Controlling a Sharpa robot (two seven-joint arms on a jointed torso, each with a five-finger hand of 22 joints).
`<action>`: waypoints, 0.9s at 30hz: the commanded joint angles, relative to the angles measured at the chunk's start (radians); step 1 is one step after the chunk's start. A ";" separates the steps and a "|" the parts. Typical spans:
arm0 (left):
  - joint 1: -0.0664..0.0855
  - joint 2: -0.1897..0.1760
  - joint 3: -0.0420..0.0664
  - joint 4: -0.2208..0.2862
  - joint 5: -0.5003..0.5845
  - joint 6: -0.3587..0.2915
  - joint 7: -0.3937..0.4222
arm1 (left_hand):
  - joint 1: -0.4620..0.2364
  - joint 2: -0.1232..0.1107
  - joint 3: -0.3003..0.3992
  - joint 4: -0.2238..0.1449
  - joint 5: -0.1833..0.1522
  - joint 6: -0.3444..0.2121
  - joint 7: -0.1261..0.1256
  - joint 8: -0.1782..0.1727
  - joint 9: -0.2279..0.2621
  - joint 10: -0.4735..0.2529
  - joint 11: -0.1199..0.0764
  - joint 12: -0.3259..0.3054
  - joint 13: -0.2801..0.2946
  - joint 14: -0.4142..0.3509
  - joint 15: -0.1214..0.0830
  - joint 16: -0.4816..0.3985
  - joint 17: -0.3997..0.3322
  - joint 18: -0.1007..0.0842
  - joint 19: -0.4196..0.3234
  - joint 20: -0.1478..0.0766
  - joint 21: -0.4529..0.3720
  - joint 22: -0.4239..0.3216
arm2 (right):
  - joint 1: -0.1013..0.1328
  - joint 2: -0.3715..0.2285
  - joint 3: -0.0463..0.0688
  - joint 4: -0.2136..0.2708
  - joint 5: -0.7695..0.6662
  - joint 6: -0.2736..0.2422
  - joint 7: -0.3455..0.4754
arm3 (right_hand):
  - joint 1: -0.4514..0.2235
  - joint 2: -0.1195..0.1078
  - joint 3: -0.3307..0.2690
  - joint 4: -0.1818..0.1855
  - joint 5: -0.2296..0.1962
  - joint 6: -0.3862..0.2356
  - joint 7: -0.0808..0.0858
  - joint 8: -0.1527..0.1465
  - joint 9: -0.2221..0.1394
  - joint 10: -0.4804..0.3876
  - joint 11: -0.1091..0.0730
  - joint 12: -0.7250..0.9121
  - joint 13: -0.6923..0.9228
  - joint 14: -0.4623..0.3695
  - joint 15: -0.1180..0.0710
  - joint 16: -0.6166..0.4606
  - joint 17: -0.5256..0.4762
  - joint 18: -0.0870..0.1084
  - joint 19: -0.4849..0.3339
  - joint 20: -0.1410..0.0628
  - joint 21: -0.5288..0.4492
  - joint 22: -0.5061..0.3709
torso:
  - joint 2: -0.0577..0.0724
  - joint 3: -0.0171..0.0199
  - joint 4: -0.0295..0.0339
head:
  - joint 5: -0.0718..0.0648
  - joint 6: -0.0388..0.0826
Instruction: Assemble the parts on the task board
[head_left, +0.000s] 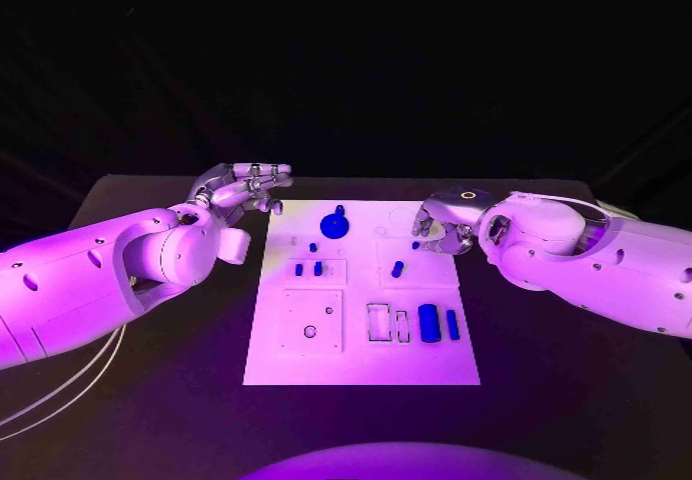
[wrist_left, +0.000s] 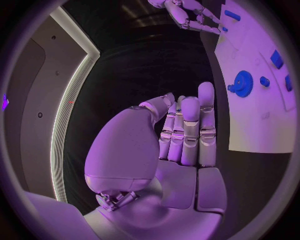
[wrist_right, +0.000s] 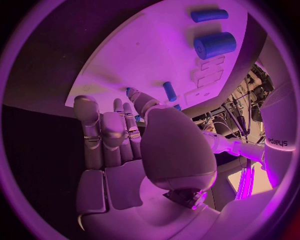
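Observation:
The white task board (head_left: 361, 345) lies mid-table. On it are a blue gear (head_left: 335, 224), two short blue pegs (head_left: 307, 268), a slanted blue peg (head_left: 397, 268), and a thick blue cylinder (head_left: 428, 322) beside a thin one (head_left: 451, 323). My left hand (head_left: 248, 188) hovers off the board's far left corner, fingers straight and together, holding nothing (wrist_left: 181, 140). My right hand (head_left: 440, 225) hangs over the board's far right part, fingers curled down and thumb across the palm (wrist_right: 125, 140). A small blue piece (wrist_right: 129, 91) shows on the board just past its thumb tip; I see no grip on it.
Black table (head_left: 577, 400) surrounds the board on all sides. Empty recesses sit in the board's near half, a square plate (head_left: 312, 322) at the left and narrow slots (head_left: 387, 323) in the middle. The gear (wrist_left: 242, 83) lies near my left hand's fingertips.

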 joint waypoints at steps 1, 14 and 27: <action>0.000 -0.001 0.000 0.008 0.088 0.002 0.053 | -0.007 0.002 -0.007 -0.001 0.003 0.004 -0.001 0.005 -0.001 -0.004 -0.001 0.004 0.002 -0.008 0.001 -0.009 -0.008 0.011 -0.006 0.001 -0.005 -0.003 | -0.004 0.009 0.000 -0.005 -0.044 0.052 -0.015 | -0.002 0.000 0.010 -0.001 -0.005 0.011 0.001 -0.007 0.001 0.009 -0.003 -0.007 -0.009 0.019 -0.007 -0.003 0.001 -0.003 0.005 -0.006 -0.004 0.003 | 0.001 0.0018 -0.0028 | -0.001 0.000; -0.001 -0.002 0.000 0.016 0.091 0.008 0.050 | -0.008 0.003 -0.014 -0.004 0.004 0.001 0.000 0.004 -0.002 -0.009 0.000 0.009 0.002 -0.014 0.001 -0.017 -0.021 0.011 -0.007 0.001 -0.011 -0.007 | -0.018 0.033 0.000 -0.030 -0.031 0.050 -0.005 | 0.003 0.014 0.047 -0.010 -0.031 0.027 0.001 -0.014 0.002 0.035 -0.003 -0.016 -0.044 0.022 -0.009 -0.004 0.001 -0.006 0.018 -0.007 0.005 0.016 | 0.001 0.0035 0.0003 | -0.002 -0.004; -0.001 0.000 0.000 0.013 0.091 0.016 0.038 | -0.006 0.004 -0.017 -0.007 0.004 -0.001 0.001 0.004 -0.002 -0.012 0.000 0.011 0.003 -0.018 0.001 -0.022 -0.031 0.011 -0.007 0.001 -0.015 -0.010 | -0.027 0.056 0.000 -0.060 -0.010 0.042 0.002 | 0.001 0.033 0.096 -0.018 -0.066 0.046 0.008 -0.017 0.005 0.066 0.002 -0.020 -0.067 0.028 -0.005 0.011 0.017 -0.010 0.032 -0.003 0.021 0.039 | 0.001 0.0028 0.0007 | -0.005 -0.005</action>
